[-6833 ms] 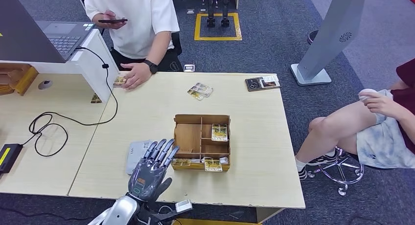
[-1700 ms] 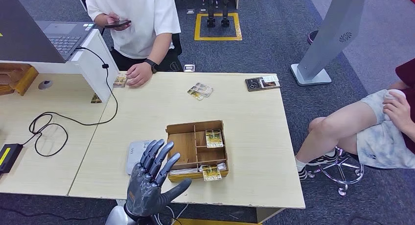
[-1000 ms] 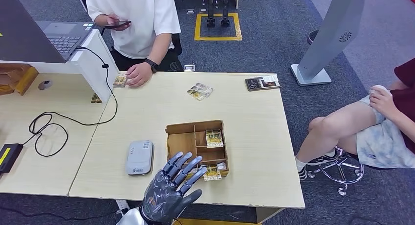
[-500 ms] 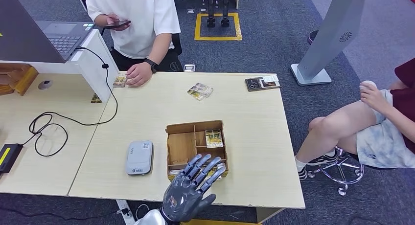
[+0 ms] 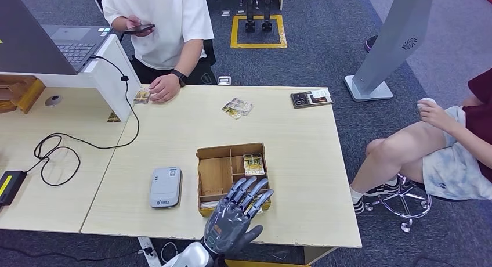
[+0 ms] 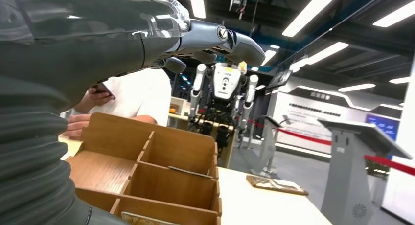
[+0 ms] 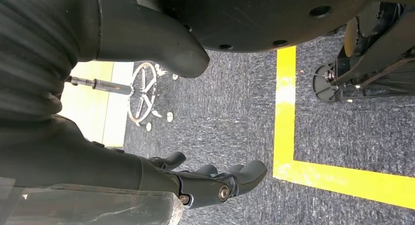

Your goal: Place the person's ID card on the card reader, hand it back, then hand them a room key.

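The robot's dark grey left hand hangs over the near edge of the brown wooden box with little compartments on the pale wooden counter. Its fingers are spread apart and hold nothing. The right hand hangs down over the grey carpet floor, with its fingers loosely stretched out and nothing in them. Small yellow room key cards lie in a far compartment of the box, and more seem to sit in the near row under the hand. The flat grey card reader lies just beside the box with no card on it. A person in a white shirt sits at the far side of the counter, one hand resting near some small cards. It looks like the key step: next the hand should go down and pinch one card.
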Motion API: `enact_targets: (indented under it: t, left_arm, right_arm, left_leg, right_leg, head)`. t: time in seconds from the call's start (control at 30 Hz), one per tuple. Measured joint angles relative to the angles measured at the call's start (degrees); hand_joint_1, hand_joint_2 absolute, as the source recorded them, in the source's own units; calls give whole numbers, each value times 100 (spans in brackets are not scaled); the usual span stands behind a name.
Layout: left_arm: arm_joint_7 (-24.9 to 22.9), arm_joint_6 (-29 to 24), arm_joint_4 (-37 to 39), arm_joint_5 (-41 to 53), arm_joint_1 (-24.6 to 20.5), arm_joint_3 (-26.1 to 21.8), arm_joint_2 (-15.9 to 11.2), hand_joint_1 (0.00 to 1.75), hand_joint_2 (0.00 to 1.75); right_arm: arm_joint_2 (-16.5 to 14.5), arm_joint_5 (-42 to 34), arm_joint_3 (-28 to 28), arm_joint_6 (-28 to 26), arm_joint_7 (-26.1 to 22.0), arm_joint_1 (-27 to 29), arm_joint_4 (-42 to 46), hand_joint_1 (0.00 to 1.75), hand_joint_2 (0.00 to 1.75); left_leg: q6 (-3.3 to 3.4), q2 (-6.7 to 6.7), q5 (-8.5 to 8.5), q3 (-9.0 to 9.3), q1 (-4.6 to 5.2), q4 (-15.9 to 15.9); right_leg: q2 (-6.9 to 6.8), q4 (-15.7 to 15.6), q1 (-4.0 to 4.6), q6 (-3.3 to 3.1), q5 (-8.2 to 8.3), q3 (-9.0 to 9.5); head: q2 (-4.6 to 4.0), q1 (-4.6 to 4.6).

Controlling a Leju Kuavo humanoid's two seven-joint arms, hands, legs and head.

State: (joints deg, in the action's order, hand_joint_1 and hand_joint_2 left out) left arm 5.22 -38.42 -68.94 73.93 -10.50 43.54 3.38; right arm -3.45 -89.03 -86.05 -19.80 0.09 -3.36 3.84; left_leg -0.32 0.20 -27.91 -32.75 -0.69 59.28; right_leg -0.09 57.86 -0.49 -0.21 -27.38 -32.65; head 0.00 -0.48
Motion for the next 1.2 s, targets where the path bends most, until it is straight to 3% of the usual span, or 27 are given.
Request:
enact_targets:
  t: [0.3, 0.83, 1.2]
  left_arm:
    - [-596, 34, 637, 19, -266, 284, 153, 0, 175]
    - [-1790, 720, 1379, 531, -543, 555, 327, 0, 175]
    - [-1995, 662, 1500, 601, -552, 555, 331, 0, 175]
  right_arm:
    - [30, 2, -76, 4, 0, -10, 41, 0, 175]
    - [59, 4, -116, 50, 0, -26, 64, 0, 175]
    - [61, -2, -116, 48, 0, -26, 64, 0, 175]
  left_leg:
    - [0, 0, 0, 0, 0, 0]
    - [0, 1, 0, 0, 0, 0]
    - [0, 0, 0, -1, 0, 0]
  right_leg:
    - [0, 0, 0, 0, 0, 0]
    - [1, 0, 0, 0, 0, 0]
    - [0, 0, 0, 0, 0, 0]
  head:
    - [0, 1]
    - [0, 0]
    - [0, 0]
